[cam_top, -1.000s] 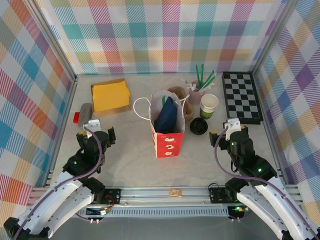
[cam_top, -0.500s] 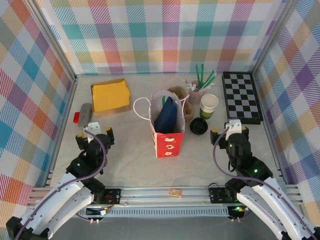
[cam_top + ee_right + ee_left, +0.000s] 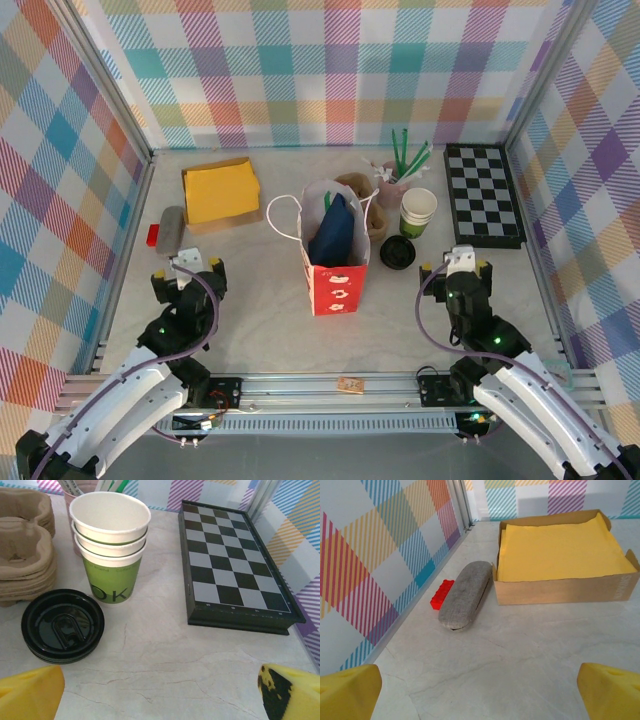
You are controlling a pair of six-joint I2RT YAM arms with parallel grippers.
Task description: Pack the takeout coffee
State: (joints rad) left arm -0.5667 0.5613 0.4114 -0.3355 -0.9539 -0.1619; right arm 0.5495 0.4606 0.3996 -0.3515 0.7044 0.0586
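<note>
Left claw (image 3: 188,272) and right claw (image 3: 456,265), both apart, held above the table (image 3: 270,330).

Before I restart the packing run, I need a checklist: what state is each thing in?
Paper bag: upright, mouth open, dark blue item inside.
Cup stack: upright, nested, lidless.
Black lids: stacked, loose beside the cups.
Chessboard: flat, looks closed.
Cardboard box: open, yellow sheets inside.
Grey case: shut.
Left claw: open, empty.
Right claw: open, empty.
</note>
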